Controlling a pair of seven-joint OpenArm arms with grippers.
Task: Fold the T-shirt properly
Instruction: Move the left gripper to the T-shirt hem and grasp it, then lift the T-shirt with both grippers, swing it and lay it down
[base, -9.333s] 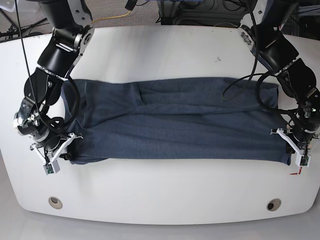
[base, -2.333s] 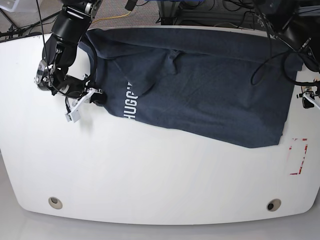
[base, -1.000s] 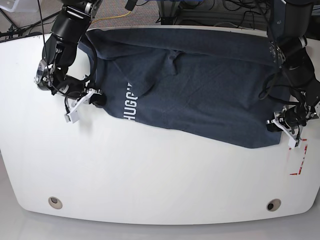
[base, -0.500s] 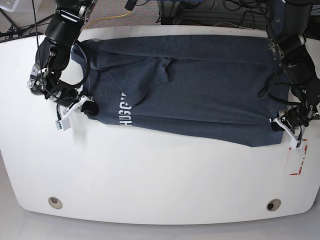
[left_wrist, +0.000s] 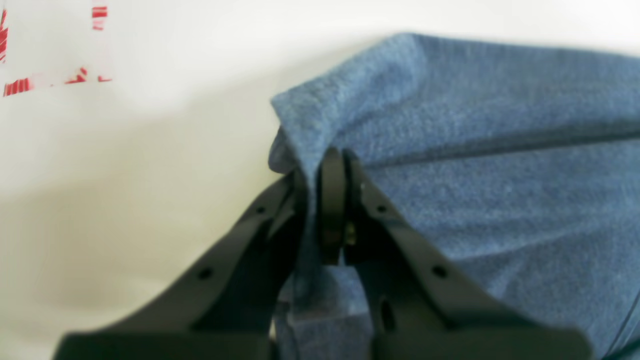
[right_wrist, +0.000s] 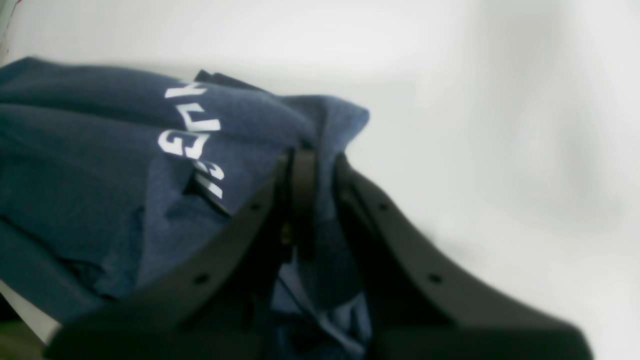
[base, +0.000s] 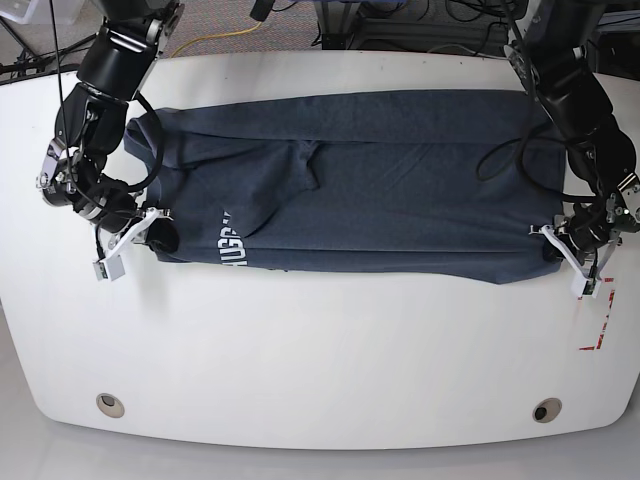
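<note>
The dark navy T-shirt lies stretched across the white table, with part of its white lettering showing near its front left edge. My left gripper, on the base view's right, is shut on the shirt's front right corner. My right gripper, on the base view's left, is shut on the front left corner of the T-shirt, close to the white letters. Both grippers sit low over the table.
Red tape marks lie on the table right of my left gripper, also seen in the left wrist view as red marks. Two round holes sit near the table's front edge. Cables run behind the table.
My right gripper has drawn its end of the shirt's front edge slightly toward the table's front. The shirt has slid slightly away from the back edge and lies flatter and straighter, with less lettering exposed.
</note>
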